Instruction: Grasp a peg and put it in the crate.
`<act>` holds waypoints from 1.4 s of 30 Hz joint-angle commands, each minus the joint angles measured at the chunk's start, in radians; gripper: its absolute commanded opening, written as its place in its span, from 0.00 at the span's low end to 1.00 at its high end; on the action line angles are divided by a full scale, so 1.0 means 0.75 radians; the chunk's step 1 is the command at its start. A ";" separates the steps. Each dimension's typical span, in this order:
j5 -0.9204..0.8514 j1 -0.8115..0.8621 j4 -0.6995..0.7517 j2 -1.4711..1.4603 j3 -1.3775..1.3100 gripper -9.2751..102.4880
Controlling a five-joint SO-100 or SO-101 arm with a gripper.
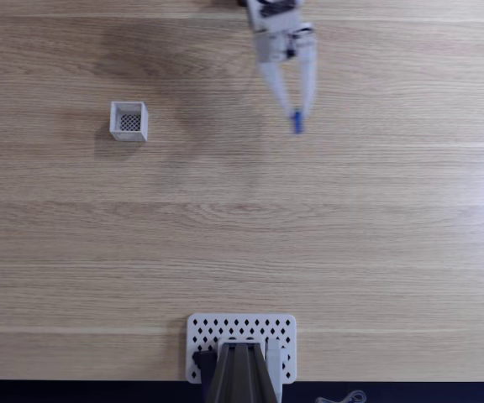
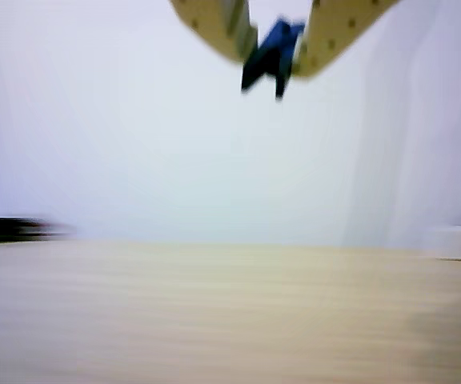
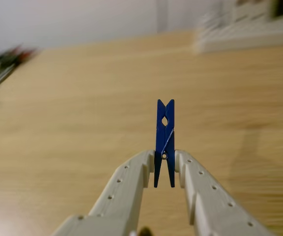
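Pinching the peg [image 3: 165, 142] between its fingers, the tool [image 3: 165, 164] hangs above the bench [image 1: 242, 227], crate [image 1: 129, 121] well apart.

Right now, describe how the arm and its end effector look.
The end effector has two long, tapering cream-white plastic fingers with rows of small round holes along them. In the fixed view the end effector hangs from a pale grey-white wrist block with dark parts. No cables or markings can be made out.

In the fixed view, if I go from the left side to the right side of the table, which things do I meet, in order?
The crate → the white perforated plate at the bottom edge → the gripper holding the peg.
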 commanded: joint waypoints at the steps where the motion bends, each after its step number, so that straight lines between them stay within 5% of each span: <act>1: -0.012 0.264 -0.162 0.031 -0.012 0.08; 15: 0.006 0.898 -0.448 -0.423 -0.145 0.08; 42: 0.010 1.010 -0.452 -0.783 -0.460 0.08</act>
